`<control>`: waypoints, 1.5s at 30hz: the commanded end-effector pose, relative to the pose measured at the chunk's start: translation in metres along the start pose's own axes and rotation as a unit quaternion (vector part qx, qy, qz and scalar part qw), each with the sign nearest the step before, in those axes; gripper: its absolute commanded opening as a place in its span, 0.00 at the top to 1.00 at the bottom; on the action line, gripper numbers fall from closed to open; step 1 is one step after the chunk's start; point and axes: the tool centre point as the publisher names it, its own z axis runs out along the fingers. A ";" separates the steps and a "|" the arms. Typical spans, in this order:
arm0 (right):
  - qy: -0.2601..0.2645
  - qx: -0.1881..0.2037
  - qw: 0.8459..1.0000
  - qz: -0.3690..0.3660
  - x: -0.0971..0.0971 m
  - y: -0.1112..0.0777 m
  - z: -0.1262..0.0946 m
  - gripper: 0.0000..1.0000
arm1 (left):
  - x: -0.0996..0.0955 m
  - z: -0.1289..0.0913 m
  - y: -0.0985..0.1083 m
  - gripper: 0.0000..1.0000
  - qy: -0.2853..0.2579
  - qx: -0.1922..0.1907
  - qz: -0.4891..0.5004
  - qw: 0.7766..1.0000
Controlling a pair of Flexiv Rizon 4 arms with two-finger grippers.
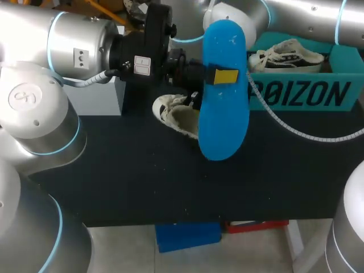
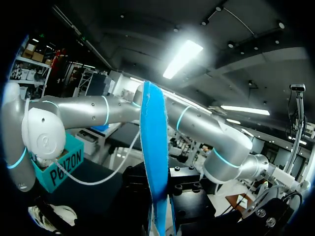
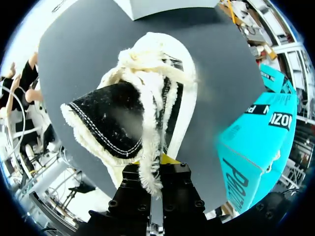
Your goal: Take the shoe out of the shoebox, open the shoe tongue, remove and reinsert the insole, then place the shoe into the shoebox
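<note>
Insole (image 1: 223, 91) was out, reinsert due. L jaws were clamped on it, upright mid-frame above shoe (image 1: 176, 116) on tabletop (image 1: 142, 182); R jaws pinched its tongue (image 3: 106, 123). Shoebox (image 1: 301, 94) sat upper right. Next prob.: feed insole toe-first into opening, tongue held back.

The table (image 1: 142, 176) has a matte black top, plain and dark right out to its near edge. On the far edge, toward the left, stands a pale grey box (image 1: 98, 95), with a flat, unmarked face turned toward the near side. Over at the far right corner, a second sneaker (image 1: 290, 54) lies inside the teal shoebox (image 1: 301, 91). It is white with black trim, and its white laces are loosely bunched.
</note>
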 end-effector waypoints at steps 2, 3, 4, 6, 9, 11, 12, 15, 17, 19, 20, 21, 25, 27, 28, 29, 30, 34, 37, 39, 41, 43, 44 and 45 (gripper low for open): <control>0.005 -0.024 0.969 0.244 -0.001 -0.017 -0.025 1.00 | -0.001 0.003 0.000 1.00 -0.002 0.001 0.000 1.000; 0.009 -0.029 0.965 0.262 -0.002 -0.018 -0.027 1.00 | -0.001 0.003 0.000 1.00 -0.002 0.001 0.000 1.000; 0.007 -0.032 0.959 0.280 -0.001 -0.019 -0.028 1.00 | -0.001 0.003 0.000 1.00 -0.002 0.001 0.000 1.000; 0.007 -0.035 0.949 0.314 0.001 -0.020 -0.030 1.00 | -0.001 0.003 0.000 1.00 -0.002 0.001 0.000 1.000; 0.004 -0.039 0.936 0.351 0.004 -0.021 -0.030 1.00 | -0.001 0.003 0.000 1.00 -0.002 0.001 0.000 1.000; 0.000 -0.040 0.927 0.373 0.005 -0.022 -0.029 1.00 | -0.001 0.003 0.000 1.00 -0.002 0.001 0.000 1.000; 0.002 -0.042 0.922 0.384 0.004 -0.023 -0.028 1.00 | -0.001 0.003 0.000 1.00 -0.002 0.001 0.000 1.000; 0.001 -0.045 0.912 0.408 0.005 -0.024 -0.025 1.00 | -0.001 0.003 0.000 1.00 -0.002 0.001 0.000 1.000; 0.001 -0.047 0.907 0.418 0.006 -0.025 -0.023 1.00 | -0.001 0.003 0.000 1.00 -0.002 0.001 0.000 1.000; -0.003 -0.046 0.901 0.432 0.008 -0.025 -0.020 1.00 | -0.001 0.003 0.000 1.00 -0.002 0.001 0.000 1.000; -0.003 -0.047 0.901 0.432 0.008 -0.025 -0.019 1.00 | -0.001 0.003 0.000 1.00 -0.002 0.001 0.000 1.000; -0.008 -0.047 0.900 0.433 0.009 -0.025 -0.018 1.00 | -0.001 0.003 0.000 1.00 -0.002 0.001 0.000 1.000; -0.007 -0.044 0.897 0.440 0.012 -0.023 -0.011 1.00 | -0.001 0.003 0.000 1.00 -0.002 0.001 0.000 1.000; -0.004 -0.043 0.896 0.443 0.014 -0.021 -0.009 1.00 | -0.001 0.003 0.000 1.00 -0.002 0.001 0.000 1.000; -0.004 -0.043 0.894 0.446 0.014 -0.020 -0.007 1.00 | -0.001 0.003 0.000 1.00 -0.002 0.001 0.000 1.000; -0.004 -0.043 0.894 0.446 0.014 -0.018 -0.005 1.00 | -0.001 0.003 0.000 1.00 -0.002 0.001 0.000 1.000; -0.002 -0.045 0.894 0.446 0.015 -0.017 -0.004 1.00 | -0.001 0.003 0.000 1.00 -0.002 0.001 0.000 1.000; 0.001 -0.044 0.899 0.437 0.021 -0.009 0.001 1.00 | -0.001 0.003 0.000 1.00 -0.002 0.001 0.000 1.000; 0.005 -0.045 0.900 0.434 0.023 -0.005 0.003 1.00 | -0.001 0.003 0.000 1.00 -0.002 0.001 0.000 1.000; 0.010 -0.045 0.899 0.435 0.023 -0.004 0.005 1.00 | -0.001 0.003 0.000 1.00 -0.002 0.001 0.000 1.000; 0.014 -0.047 0.898 0.438 0.024 -0.002 0.005 1.00 | -0.001 0.003 0.000 1.00 -0.002 0.001 0.000 1.000; 0.017 -0.049 0.895 0.443 0.025 0.000 0.007 1.00 | -0.001 0.003 0.000 1.00 -0.002 0.001 0.000 1.000; 0.023 -0.051 0.893 0.447 0.026 0.000 0.008 1.00 | -0.001 0.003 0.000 1.00 -0.002 0.001 0.000 1.000; 0.028 -0.051 0.892 0.449 0.026 0.001 0.009 1.00 | -0.001 0.003 0.000 1.00 -0.002 0.001 0.000 1.000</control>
